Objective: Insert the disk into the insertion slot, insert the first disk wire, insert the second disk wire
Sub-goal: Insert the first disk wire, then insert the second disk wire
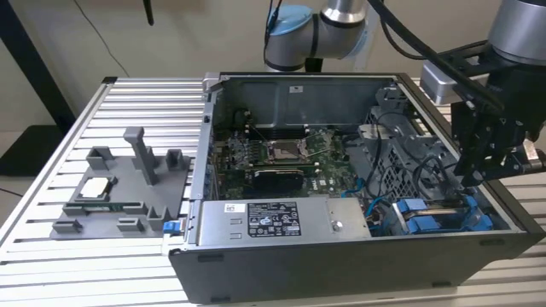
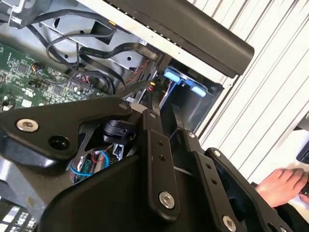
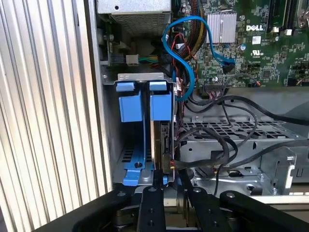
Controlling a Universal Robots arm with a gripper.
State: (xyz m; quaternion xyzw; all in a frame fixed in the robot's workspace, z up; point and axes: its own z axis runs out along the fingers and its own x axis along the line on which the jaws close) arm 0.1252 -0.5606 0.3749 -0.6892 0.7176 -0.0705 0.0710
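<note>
Black pincer (image 3: 170, 173), seemingly ajar, at disk (image 3: 162, 140).

We see the open case (image 1: 341, 272) on the slatted table (image 1: 128, 89), with the board (image 1: 290, 153) in its middle and the power supply (image 1: 273, 220) along its near wall. The gripper (image 1: 488, 169) hangs at the exterior view's right, just above the blue-railed slot (image 1: 435, 219). A grey fixture (image 1: 119, 192) lies on the table at the exterior view's left.
</note>
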